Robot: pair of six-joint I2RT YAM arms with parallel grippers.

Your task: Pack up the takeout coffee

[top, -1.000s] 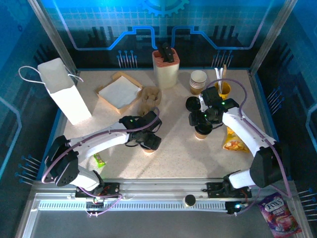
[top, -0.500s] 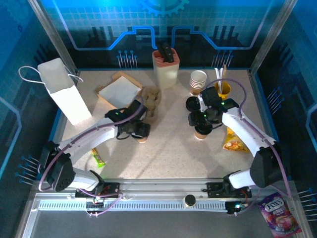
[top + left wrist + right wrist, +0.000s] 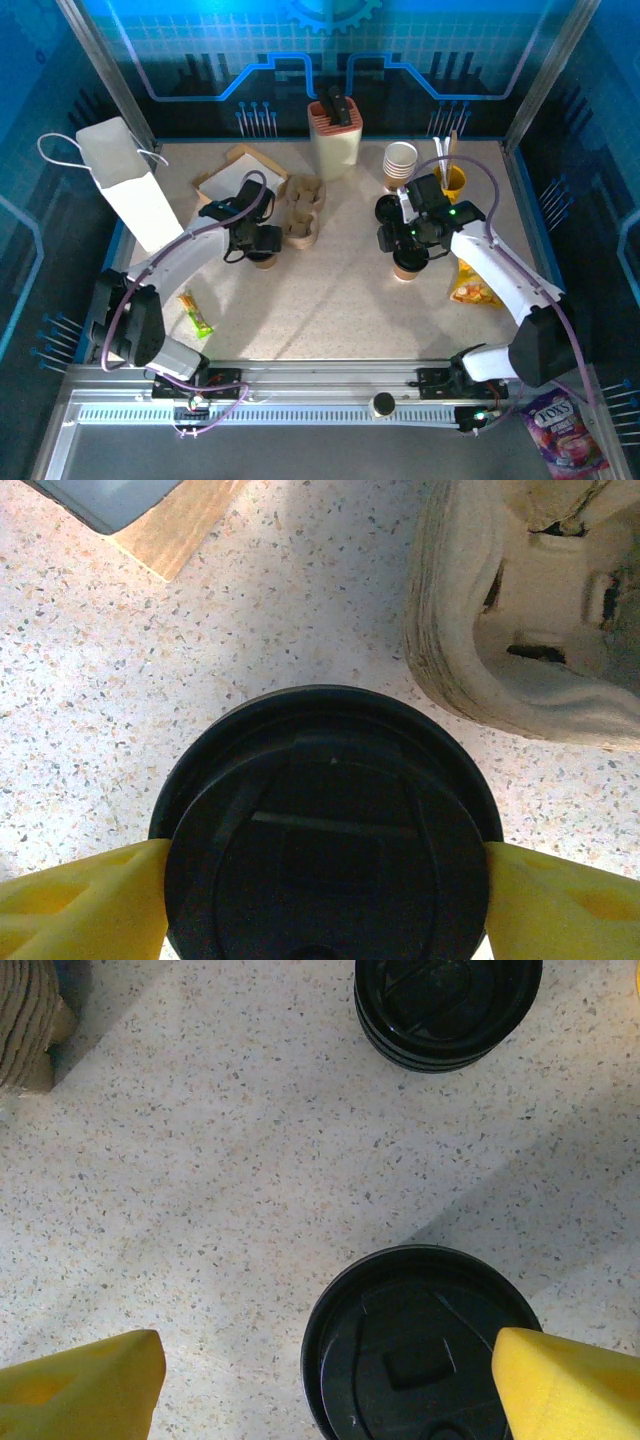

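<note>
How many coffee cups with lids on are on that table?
2. One lidded cup is gripped in the left jaws beside the cardboard carrier; the second cup stands between the open right jaws. Others may be hidden.

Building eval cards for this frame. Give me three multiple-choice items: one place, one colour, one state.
1. Where is the lidded cup that the left gripper grips?
A in the white bag
B beside the pulp carrier
C on the napkin tray

2. What colour is its lid?
A white
B tan
C black

3. The right gripper is:
A open
B shut on a cup
C shut on a snack bag

Answers:
1 B, the carrier's edge lies right next to the cup in the left wrist view.
2 C, the lid is plainly black.
3 A, its fingers stand wide apart, one well off the second lidded cup.
</note>
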